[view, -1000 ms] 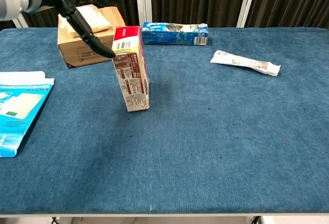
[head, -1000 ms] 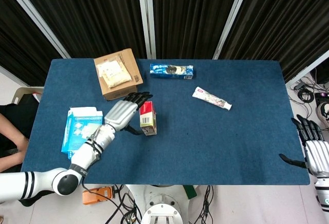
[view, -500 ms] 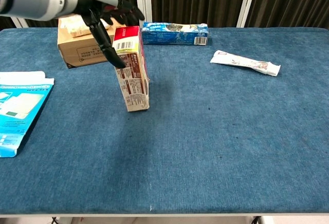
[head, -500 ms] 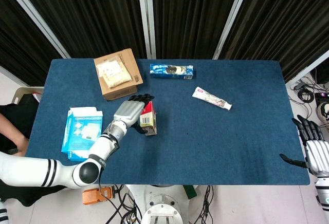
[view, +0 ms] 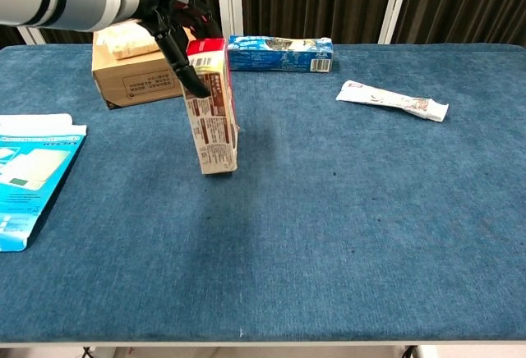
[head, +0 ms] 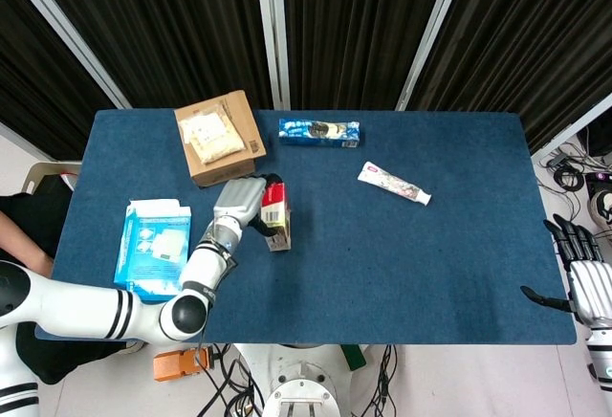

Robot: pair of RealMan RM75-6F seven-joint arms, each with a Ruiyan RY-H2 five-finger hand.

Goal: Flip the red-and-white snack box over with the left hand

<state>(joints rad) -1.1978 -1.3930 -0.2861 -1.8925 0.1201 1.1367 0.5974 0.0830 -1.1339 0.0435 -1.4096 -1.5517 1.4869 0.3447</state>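
Note:
The red-and-white snack box (head: pixel 276 216) (view: pixel 212 110) stands on end on the blue table, left of centre, leaning slightly. My left hand (head: pixel 240 207) (view: pixel 174 23) holds its upper part from the left: the thumb (view: pixel 182 64) lies against the near-left face and the fingers curl behind the red top. The fingertips are hidden behind the box. My right hand (head: pixel 583 278) hangs off the table's right edge, fingers spread and holding nothing; only the head view shows it.
A cardboard box (head: pixel 220 137) (view: pixel 131 71) sits just behind my left hand. A blue biscuit box (head: pixel 319 131) (view: pixel 279 53) lies at the back, a white tube (head: pixel 393 183) (view: pixel 393 100) to its right, and a light-blue carton (head: pixel 153 245) (view: pixel 29 177) at the left edge.
My left hand has moved in from the left and wrapped around the top of the snack box. The box has turned a little and leans slightly.

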